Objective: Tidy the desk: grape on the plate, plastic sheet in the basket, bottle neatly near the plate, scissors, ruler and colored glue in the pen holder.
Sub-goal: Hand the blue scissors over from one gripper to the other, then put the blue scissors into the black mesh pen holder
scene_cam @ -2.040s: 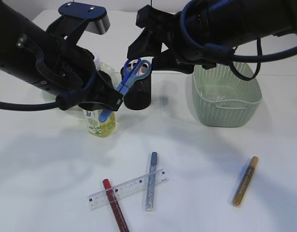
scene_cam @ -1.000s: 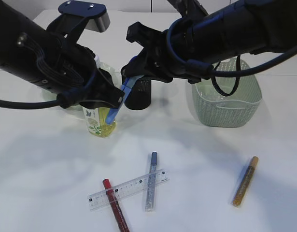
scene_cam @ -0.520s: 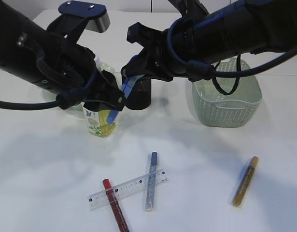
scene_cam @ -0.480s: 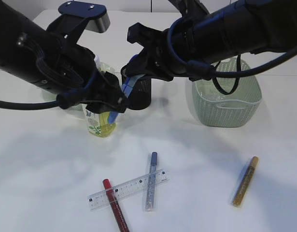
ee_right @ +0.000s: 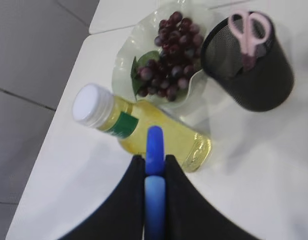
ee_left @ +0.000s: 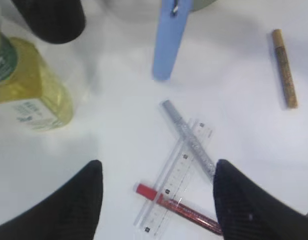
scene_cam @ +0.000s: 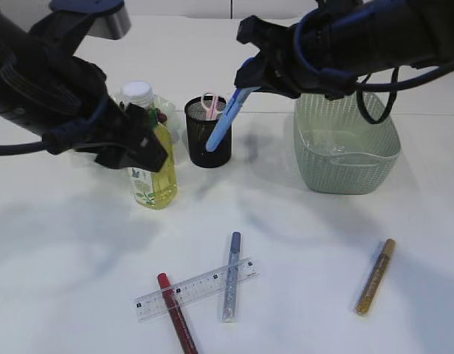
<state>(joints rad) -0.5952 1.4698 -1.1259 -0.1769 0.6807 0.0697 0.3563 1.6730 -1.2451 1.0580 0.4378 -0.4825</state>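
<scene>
Right tool (ee_right: 155, 172) is clamped on the blue scissors (scene_cam: 227, 119), and you've now lifted them up and away to the right, their sheathed tip slanting down in front of the black pen holder (scene_cam: 209, 144). Half a second ago both tools met over the bottle; now they're well apart. Your left tool (ee_left: 156, 200) has let go, its fingers (ee_left: 76, 200) spread wide with nothing between them, and that arm has pulled back to the left, though it still partly covers the upright bottle (scene_cam: 151, 158) with its white cap.

Look at the right wrist view: a pink pair of scissors (ee_right: 250, 31) already sits in the pen holder, and the grapes (ee_right: 168, 55) lie on the glass plate (ee_right: 124, 70) just behind the bottle.

Down on the table (scene_cam: 308, 243), nothing has shifted: the clear ruler (scene_cam: 195, 288) lies over the red glue pen (scene_cam: 176, 313), with the silver glue pen (scene_cam: 231, 276) crossing its right end. The gold glue pen (scene_cam: 375, 276) rests alone, well off to the right. The green basket (scene_cam: 346, 147) stands beside the holder, under your right arm.
</scene>
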